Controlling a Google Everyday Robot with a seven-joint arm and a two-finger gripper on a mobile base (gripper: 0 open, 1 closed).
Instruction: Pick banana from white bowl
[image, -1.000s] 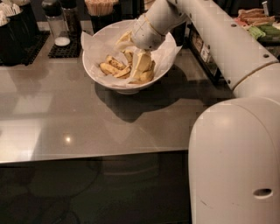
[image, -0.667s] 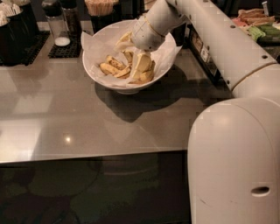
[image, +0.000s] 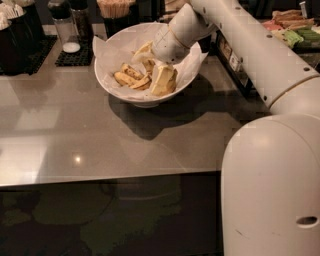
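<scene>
The white bowl stands on the grey counter at the back centre, lined with crinkled white paper that sticks above its rim. Yellow banana pieces lie in the bottom of the bowl, left of centre. My gripper reaches down into the bowl from the upper right, right next to the banana pieces. Its tip is low in the bowl, at the right side of the fruit. The wrist hides part of the bowl's far right rim.
A black mat with a glass shaker and dark containers stand at the back left. A cup of sticks is behind the bowl. Loose food lies at the far right. My white base fills the lower right. The counter's front edge crosses below the middle.
</scene>
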